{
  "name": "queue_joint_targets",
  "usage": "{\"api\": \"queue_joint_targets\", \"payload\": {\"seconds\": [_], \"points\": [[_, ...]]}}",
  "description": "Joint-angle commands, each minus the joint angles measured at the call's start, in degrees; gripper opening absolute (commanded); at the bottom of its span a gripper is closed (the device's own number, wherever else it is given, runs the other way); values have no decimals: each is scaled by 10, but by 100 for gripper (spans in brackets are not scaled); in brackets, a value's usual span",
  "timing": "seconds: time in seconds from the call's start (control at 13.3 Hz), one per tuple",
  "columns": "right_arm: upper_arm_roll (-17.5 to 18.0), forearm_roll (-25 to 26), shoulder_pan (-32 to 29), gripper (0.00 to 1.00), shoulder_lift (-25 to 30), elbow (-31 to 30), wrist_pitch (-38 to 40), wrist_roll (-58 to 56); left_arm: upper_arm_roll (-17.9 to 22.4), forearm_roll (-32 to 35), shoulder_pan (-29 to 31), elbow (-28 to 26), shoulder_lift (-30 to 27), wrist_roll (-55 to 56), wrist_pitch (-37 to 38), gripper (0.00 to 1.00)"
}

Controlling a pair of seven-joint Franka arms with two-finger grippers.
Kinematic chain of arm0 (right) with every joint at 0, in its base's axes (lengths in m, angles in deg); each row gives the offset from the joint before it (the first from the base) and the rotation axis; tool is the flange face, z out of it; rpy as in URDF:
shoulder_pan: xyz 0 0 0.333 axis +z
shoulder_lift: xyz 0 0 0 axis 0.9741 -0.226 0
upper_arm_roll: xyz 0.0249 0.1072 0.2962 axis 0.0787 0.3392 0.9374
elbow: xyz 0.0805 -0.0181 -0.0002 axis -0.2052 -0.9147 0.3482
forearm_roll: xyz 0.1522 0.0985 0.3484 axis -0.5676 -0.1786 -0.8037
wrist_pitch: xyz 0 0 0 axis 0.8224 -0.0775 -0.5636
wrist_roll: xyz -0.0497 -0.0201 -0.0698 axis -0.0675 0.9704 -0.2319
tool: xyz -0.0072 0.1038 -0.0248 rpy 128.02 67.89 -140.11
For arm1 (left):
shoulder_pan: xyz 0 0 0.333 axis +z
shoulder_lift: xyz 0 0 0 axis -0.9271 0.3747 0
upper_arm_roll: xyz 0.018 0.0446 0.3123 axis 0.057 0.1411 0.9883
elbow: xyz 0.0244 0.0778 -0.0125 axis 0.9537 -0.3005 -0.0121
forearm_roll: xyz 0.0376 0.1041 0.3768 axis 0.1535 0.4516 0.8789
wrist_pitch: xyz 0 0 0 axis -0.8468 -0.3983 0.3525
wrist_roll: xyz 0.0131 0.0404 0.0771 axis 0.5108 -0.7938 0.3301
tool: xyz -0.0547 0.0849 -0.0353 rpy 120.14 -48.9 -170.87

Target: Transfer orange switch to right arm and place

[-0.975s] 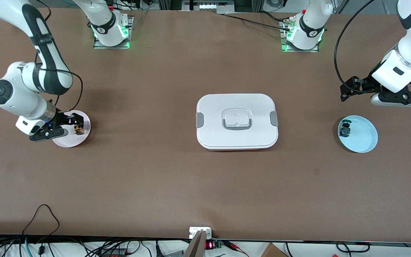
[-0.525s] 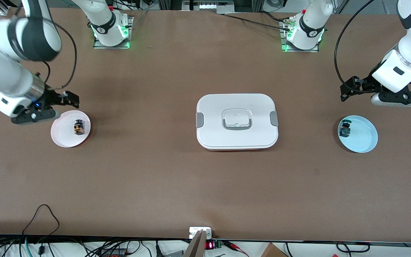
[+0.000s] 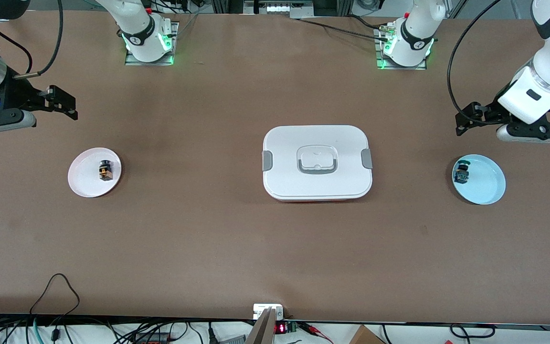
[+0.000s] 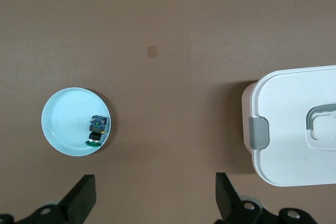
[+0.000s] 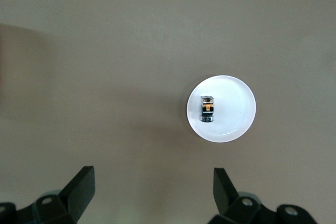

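Note:
The orange switch (image 3: 105, 170) lies on a small pale pink plate (image 3: 84, 180) toward the right arm's end of the table. It also shows in the right wrist view (image 5: 208, 109) on the plate (image 5: 237, 113). My right gripper (image 3: 67, 106) is open and empty, up in the air over bare table beside the plate; its jaws stand wide apart in the right wrist view (image 5: 152, 195). My left gripper (image 3: 462, 120) is open and empty and waits over bare table beside a light blue plate (image 3: 489, 185); it also shows in the left wrist view (image 4: 156, 203).
A tiny blue-green-and-black component (image 3: 461, 173) lies in the light blue plate, also seen in the left wrist view (image 4: 97, 130). A white lidded container (image 3: 317, 162) with grey clips stands at the table's middle. Cables run along the table's front edge.
My right gripper has lifted off the pink plate and drawn away toward the right arm's end, leaving the orange switch on the plate. The left arm has not moved.

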Motion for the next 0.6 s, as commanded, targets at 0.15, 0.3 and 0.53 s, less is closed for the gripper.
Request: {"api": "queue_joint_targets", "payload": {"seconds": [0.15, 0.3, 0.53], "points": [[-3, -12, 4, 100, -16, 21, 19, -7, -1, -10, -1, 18, 7, 6, 13, 100], [-3, -19, 4, 100, -18, 20, 21, -5, -2, -10, -1, 18, 7, 6, 13, 100], [-3, -40, 4, 100, -18, 20, 26, -2, -2, -10, -1, 18, 7, 6, 13, 100]]}}
